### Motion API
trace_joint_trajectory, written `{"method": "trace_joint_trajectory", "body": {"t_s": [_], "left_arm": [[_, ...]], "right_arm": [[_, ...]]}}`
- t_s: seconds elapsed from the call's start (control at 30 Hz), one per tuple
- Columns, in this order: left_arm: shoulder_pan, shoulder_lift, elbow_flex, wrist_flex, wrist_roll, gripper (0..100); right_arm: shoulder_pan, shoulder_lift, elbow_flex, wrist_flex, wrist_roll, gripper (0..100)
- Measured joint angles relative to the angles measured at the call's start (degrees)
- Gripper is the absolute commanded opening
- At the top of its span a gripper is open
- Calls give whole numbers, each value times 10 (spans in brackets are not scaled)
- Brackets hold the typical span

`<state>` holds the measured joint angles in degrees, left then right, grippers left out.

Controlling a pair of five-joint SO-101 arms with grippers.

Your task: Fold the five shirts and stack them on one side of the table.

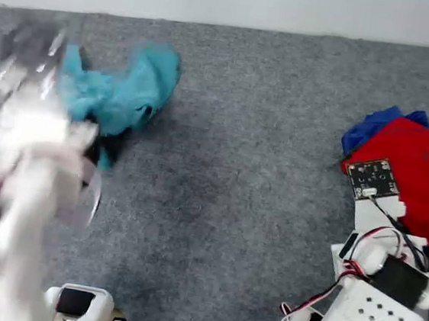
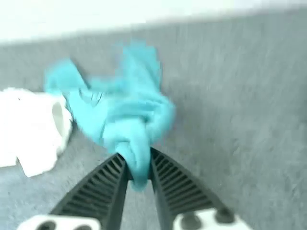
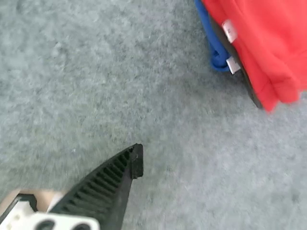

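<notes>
Shirts counted: four that I can make out: one teal shirt (image 1: pixel 130 90), one white shirt (image 2: pixel 29 129), one red shirt (image 1: pixel 421 171), one blue shirt (image 1: pixel 372 125).
Stack: red lies on top of blue at the right edge of the surface (image 1: pixel 259 173). The right wrist view shows a thin dark edge between them; can't tell what it is.
Teal shirt: bunched up, far-left part of the surface, near the back edge.
White shirt: crumpled at the far-left edge, just beside the teal one.
Arms: two. Left arm (image 1: pixel 27 187) is a blur over the left side; right arm (image 1: pixel 369 299) sits front right, just beside the stack.
Left claw (image 2: pixel 138 160): clamped on a twisted fold of the teal shirt, cloth pinched between both fingers.
Right claw (image 3: pixel 134 160): one black finger in sight over bare carpet, near the stack without touching it. It's wide open.
Open room: wide bare stretch through the middle, between the teal shirt and the stack.
Surface: grey, carpet-like nap.
Room: plain pale wall (image 1: pixel 231 1) along the back edge.
</notes>
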<state>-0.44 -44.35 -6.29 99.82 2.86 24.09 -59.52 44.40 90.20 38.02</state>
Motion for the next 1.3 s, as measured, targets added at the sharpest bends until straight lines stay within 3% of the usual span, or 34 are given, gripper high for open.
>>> {"method": "trace_joint_trajectory", "body": {"t_s": [0.17,0.33,0.53,0.77,0.87,1.07,1.3], "left_arm": [[-52,-154,89,1,-2,11],[-117,-207,105,1,0,11],[-127,-199,136,1,-2,11],[-126,-99,164,-7,-2,11],[-91,-45,165,-25,0,11],[46,98,154,-86,-2,11],[228,299,-24,-76,-24,11]], "right_arm": [[-131,1,49,-75,-9,675],[-284,0,53,-159,-96,675],[-345,33,56,-216,-109,675],[-355,222,36,-264,-109,675],[-354,316,-44,-236,-109,675],[-355,445,-222,-124,-110,675],[-324,472,-244,-98,-142,675]]}}
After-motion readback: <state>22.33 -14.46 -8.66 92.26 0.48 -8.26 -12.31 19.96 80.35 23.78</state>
